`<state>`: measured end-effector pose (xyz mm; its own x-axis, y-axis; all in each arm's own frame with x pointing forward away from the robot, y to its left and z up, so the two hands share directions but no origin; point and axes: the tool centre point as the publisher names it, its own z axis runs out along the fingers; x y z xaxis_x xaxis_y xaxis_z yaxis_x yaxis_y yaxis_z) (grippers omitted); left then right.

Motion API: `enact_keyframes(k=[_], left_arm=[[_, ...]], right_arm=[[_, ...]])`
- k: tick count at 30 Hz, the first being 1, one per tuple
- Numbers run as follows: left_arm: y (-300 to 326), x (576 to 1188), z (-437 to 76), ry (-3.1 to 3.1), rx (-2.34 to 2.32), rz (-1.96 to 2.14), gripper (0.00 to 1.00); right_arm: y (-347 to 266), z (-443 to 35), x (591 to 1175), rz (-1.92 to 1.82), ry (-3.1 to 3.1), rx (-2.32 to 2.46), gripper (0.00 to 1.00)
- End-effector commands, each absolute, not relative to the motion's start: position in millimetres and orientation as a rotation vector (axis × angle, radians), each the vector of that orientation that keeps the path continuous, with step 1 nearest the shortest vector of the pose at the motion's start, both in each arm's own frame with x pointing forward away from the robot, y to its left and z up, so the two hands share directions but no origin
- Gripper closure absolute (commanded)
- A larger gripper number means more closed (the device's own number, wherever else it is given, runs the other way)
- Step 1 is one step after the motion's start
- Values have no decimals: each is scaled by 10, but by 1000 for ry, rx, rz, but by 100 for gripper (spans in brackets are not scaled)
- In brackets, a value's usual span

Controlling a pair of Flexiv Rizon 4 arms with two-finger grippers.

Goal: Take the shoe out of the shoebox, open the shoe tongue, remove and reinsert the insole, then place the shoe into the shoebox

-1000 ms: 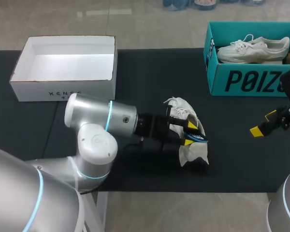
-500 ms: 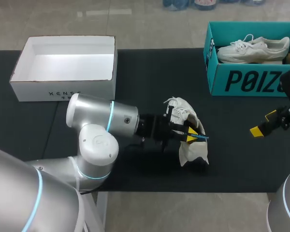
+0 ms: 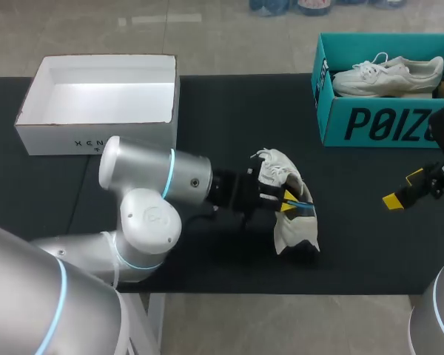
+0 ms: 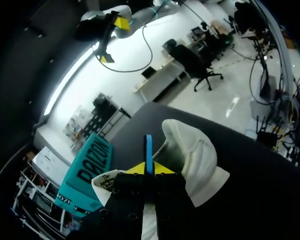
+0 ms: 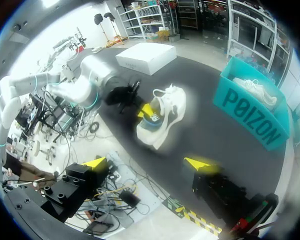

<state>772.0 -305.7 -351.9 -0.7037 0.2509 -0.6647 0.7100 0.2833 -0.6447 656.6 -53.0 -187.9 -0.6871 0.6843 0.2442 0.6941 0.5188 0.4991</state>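
Your white sneaker (image 3: 292, 211) is lying on the black tabletop (image 3: 229, 111) near its front edge, about midway along and out of either box, with its opening turned toward your left arm (image 3: 152, 181). A thin blue insole (image 3: 302, 208) is showing at that opening. Your left pincer (image 3: 288, 201) is clenching it: in the left wrist view the two yellow tips are meeting on the blue strip (image 4: 148, 152), seen edge-on between them, with the sneaker's pale heel cup just ahead. So you are working the insole step. Whether the insole is coming out or going back in is not something these views are settling. If you are drawing it out, the next move is calling for a steady pull along the shoe's length, since nothing is bracing the sneaker and it may drag with the insole. If you are feeding it in, you are needing to keep the strip flat and aimed toward the toe. Your left arm is reaching in low and nearly level from the left, wrist pointing across at the shoe. Your right pincer (image 3: 404, 189) is hanging released, fingers spread, well apart to the right and touching nothing. The empty white shoebox (image 3: 96, 133) is waiting at the far left, while the teal shoebox (image 3: 370, 122) at the far right is holding a second white sneaker (image 3: 388, 74).
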Motion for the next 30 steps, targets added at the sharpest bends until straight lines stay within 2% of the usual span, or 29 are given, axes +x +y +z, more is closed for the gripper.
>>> enact_keyframes(k=[1,6,13,14,15,16,17,18,30], left_arm=[[-3117,7896,-3607,2129,902,-1402,100],[-3262,8016,-3746,2109,918,-1416,100],[-3358,7775,-3793,2138,911,-1509,99],[-3321,7752,-3778,2142,904,-1508,74],[-3280,7737,-3756,2147,896,-1506,55],[-3234,7728,-3726,2153,885,-1494,44],[-3183,7727,-3685,2152,874,-1487,16],[-3134,7729,-3637,2151,867,-1479,0],[-2837,7813,-3136,2102,874,-1393,0]], right_arm=[[-531,-1890,6546,-909,-2725,-1239,0],[-531,-1890,6546,-909,-2725,-1239,0],[-531,-1890,6546,-909,-2725,-1239,0],[-531,-1890,6546,-909,-2725,-1239,0],[-531,-1890,6546,-909,-2725,-1239,0],[-531,-1890,6546,-909,-2725,-1239,0],[-531,-1890,6546,-909,-2725,-1239,0],[-531,-1890,6546,-909,-2725,-1239,0],[-531,-1890,6546,-909,-2725,-1239,0]])
